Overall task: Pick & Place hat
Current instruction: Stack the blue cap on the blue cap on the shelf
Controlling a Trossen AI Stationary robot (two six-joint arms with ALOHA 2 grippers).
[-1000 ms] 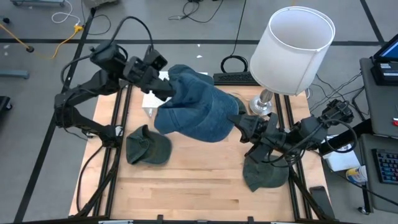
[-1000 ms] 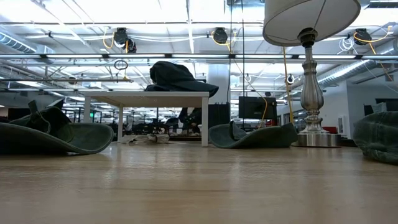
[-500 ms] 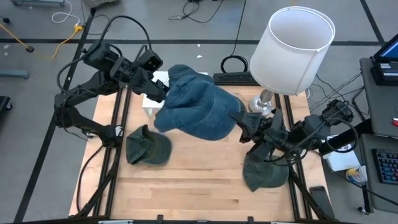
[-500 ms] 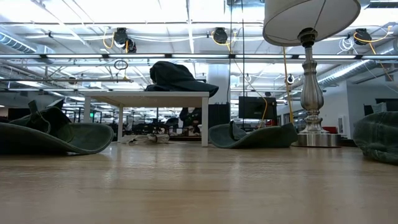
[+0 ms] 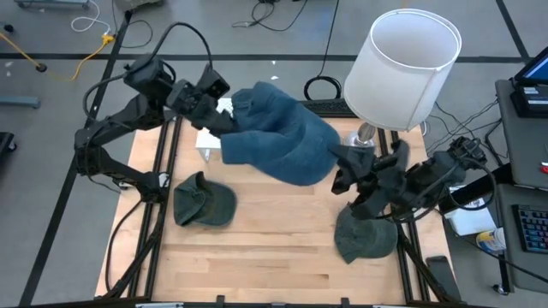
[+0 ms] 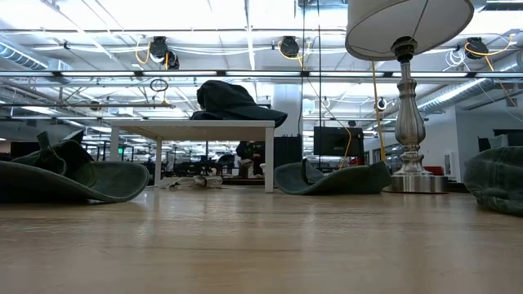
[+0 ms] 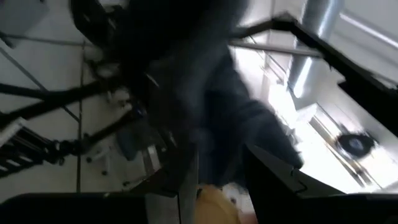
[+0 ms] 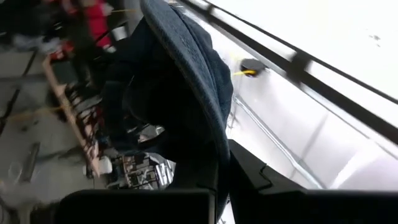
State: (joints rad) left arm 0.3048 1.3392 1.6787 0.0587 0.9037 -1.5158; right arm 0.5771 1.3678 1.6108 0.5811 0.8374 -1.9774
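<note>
Blue denim hat (image 5: pixel 278 141) hangs above the tabletop (image 5: pixel 265 248) near the lamp (image 5: pixel 396 68), left pincer (image 5: pixel 224 124) part open and right pincer (image 5: pixel 342 162) clenched on its brim; keep the right one shut so the fabric doesn't slip.

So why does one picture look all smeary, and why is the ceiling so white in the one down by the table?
Left wrist view: the blue hat sits right against the lens, so it shows as a dark, blurry smear. Low view: the ceiling lights glare white, while the lamp and green hats stay sharp. Right wrist view: the bright strip beyond the hat is washed out. High view: even light, soft shadows.
</note>
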